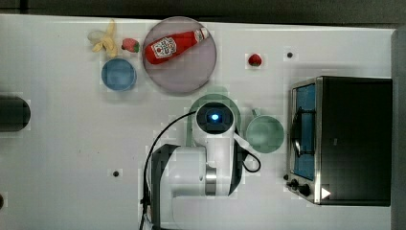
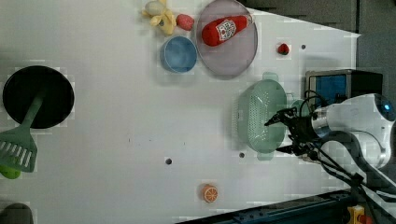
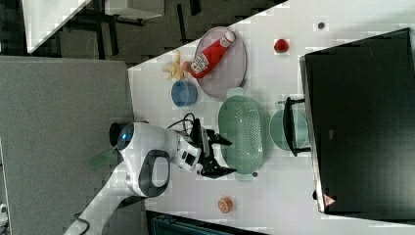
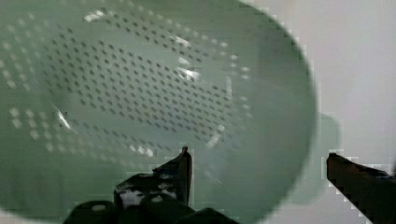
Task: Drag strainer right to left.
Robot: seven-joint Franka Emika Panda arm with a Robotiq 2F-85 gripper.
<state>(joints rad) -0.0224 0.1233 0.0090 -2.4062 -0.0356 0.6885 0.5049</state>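
Black gripper fingers stand wide apart and hold nothing; they hover at the near end of the pale green oval plastic strainer, one finger over its rim, the other by the tab handle. I judge the drag is not begun: the strainer lies beside the round green mug, on the white table.

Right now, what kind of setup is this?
Probably a lab tabletop staged as a toy kitchen. On the white table sit a pale green perforated plastic strainer, a red ketchup bottle on a round grey plate, and a small black toaster oven.
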